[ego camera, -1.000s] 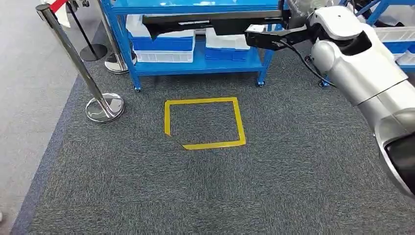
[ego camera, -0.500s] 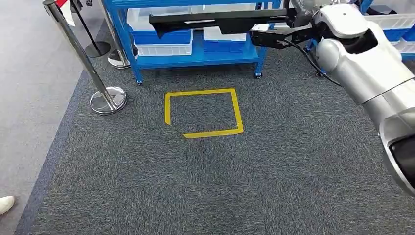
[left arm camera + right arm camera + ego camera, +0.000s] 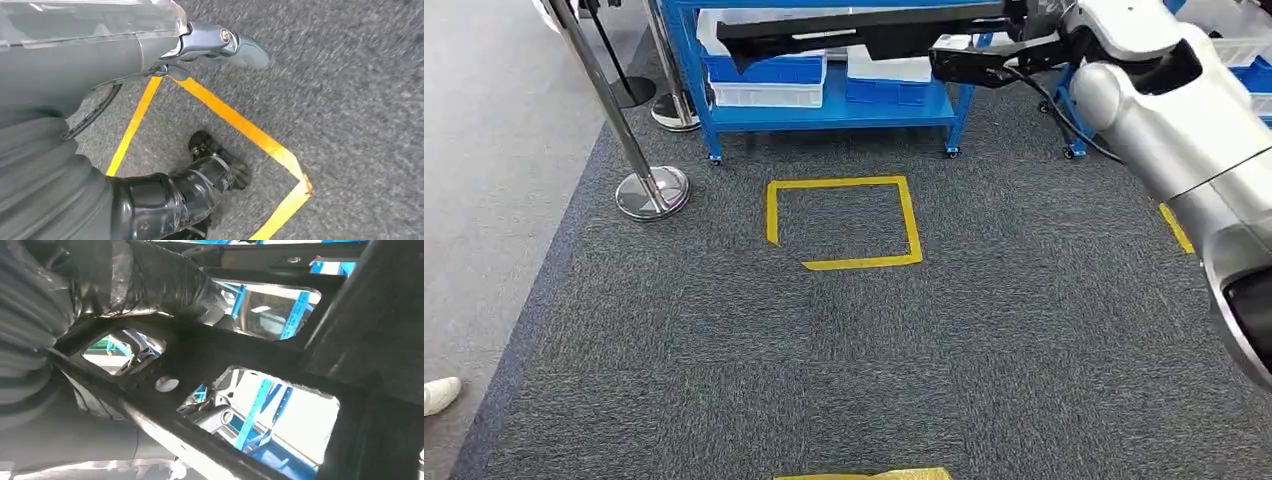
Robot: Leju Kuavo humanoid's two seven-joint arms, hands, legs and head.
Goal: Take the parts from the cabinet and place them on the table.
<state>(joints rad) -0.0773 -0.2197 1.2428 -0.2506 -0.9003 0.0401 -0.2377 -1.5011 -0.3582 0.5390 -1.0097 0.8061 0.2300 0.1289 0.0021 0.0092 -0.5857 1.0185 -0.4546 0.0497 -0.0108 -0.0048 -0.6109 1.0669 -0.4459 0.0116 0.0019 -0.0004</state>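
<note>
A: What does the part [image 3: 864, 35] look like?

B: Long, flat and black, like a bar or frame. In the head view it lies level in the air across the front of the blue rack [image 3: 824, 110], one end notched near the rack's left post. In the right wrist view it is a dark metal frame with cut-out windows and a small round hole.

A: Where is it held?

B: At its right end, up by the rack's upper shelf, above the carpet [image 3: 824, 350]. It rests on nothing I can see.

A: And the right hand [image 3: 150, 290]?

B: Its dark fingers are wrapped over a bar of the frame in the wrist view, gripping it. The silver arm [image 3: 1174, 110] reaches in from the right.

A: The left hand [image 3: 165, 200]?

B: Its wrist view shows dark fingers curled inward above the carpet and yellow tape [image 3: 240, 125], with nothing in them.

A: What else is around?

B: A yellow tape square [image 3: 844, 222] on the carpet before the rack, blue and white bins [image 3: 769, 80] on the lower shelf, and a chrome stanchion [image 3: 639, 160] at the carpet's left edge.
</note>
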